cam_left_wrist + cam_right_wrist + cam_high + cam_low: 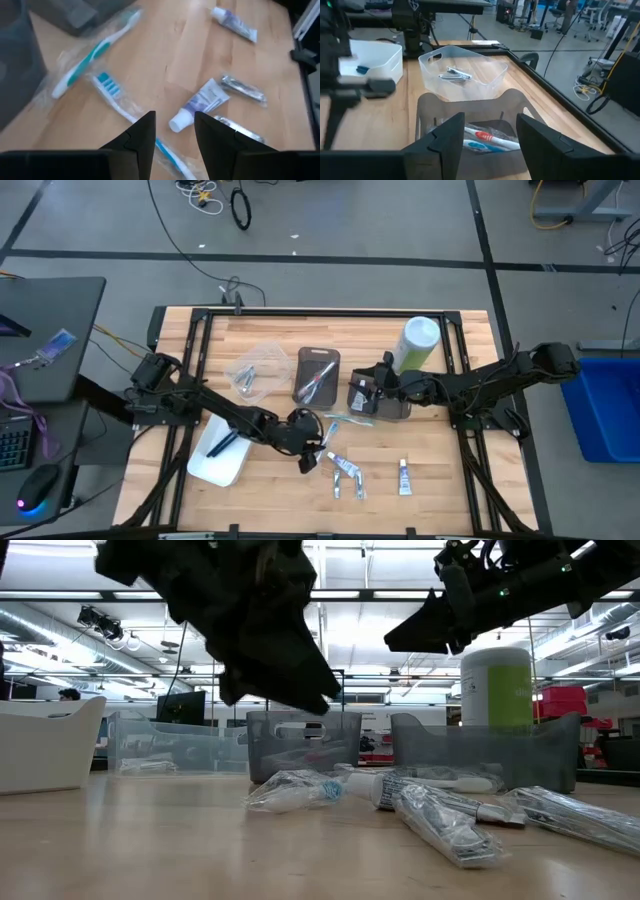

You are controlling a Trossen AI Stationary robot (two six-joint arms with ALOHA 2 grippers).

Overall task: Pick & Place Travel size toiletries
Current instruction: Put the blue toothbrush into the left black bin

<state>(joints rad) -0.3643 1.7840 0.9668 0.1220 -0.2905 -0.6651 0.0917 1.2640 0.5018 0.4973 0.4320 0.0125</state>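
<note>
While the open left gripper (pixel 173 131) hovers, the wrapped toothbrush (pixel 116 97) looks light, probably slippery (pinch mid-handle); right gripper (pixel 487 131) open.

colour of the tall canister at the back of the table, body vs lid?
Light green body, white lid on the canister. Best in the high view.

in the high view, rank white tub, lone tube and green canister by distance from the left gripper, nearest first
1. White tub, on the left gripper's left-arm side.
2. Lone tube, on its right-arm side; only slightly farther than the tub.
3. Green canister, at the table's far side.
</note>
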